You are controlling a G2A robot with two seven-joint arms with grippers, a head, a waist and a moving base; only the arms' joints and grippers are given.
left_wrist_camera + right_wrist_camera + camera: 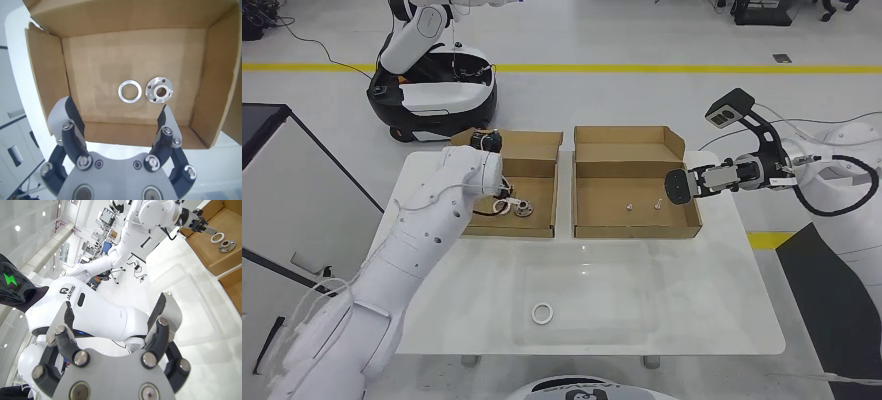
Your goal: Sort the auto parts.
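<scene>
Two open cardboard boxes stand side by side at the back of the white table (pixel 682 300). The left box (pixel 542 150) holds a flat metal ring (pixel 129 91) and a flanged metal hub (pixel 159 90) lying next to each other. My left gripper (pixel 116 104) hangs open above them with nothing between its fingers. The right box (pixel 627 165) holds two small metal parts (pixel 630 208) (pixel 654 203). My right gripper (pixel 679 186) is high above that box's right wall, open and empty (pixel 115 301). A white ring (pixel 542 314) lies alone on the table near the front edge.
The boxes have raised flaps and walls around their floors. A shallow transparent tray (pixel 587 290) lies in the middle of the table. Another robot base (pixel 432 95) stands on the floor behind the table.
</scene>
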